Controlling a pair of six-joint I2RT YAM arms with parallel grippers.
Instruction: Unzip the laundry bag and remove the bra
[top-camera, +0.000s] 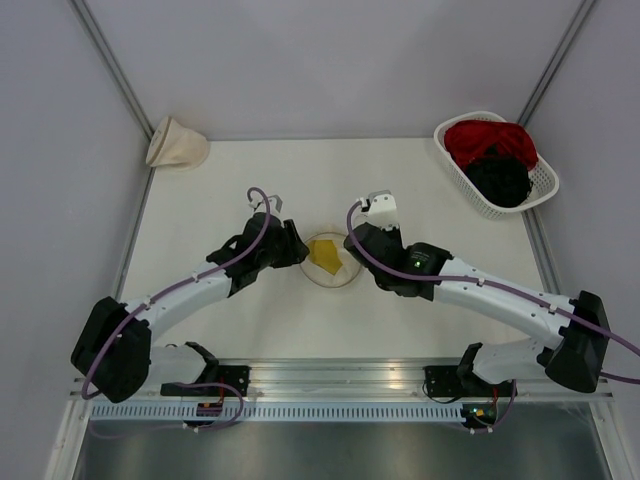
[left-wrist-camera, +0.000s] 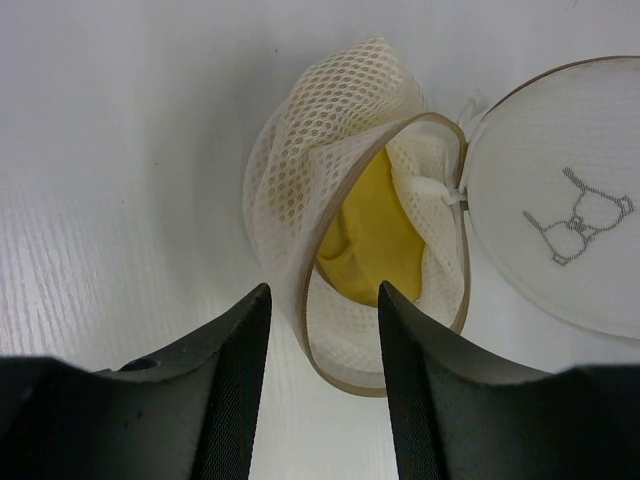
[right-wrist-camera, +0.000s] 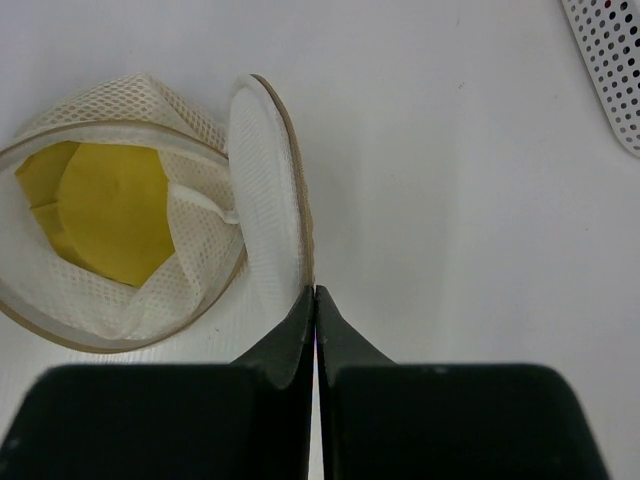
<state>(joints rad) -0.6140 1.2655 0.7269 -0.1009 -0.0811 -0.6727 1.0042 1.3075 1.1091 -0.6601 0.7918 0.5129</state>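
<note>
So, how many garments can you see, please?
3: the yellow bra in the laundry bag; a red garment and a black garment in the white basket. More may be hidden.

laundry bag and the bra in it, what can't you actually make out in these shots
- bra: only a yellow patch shows; the laundry bag's mesh wall hides the rest in both wrist views.
- zip slider: visible in both wrist views; too small from the top view.
- white basket: cut off by the right wrist view's corner; its red garment and black garment are too small in the top view to identify.
</note>
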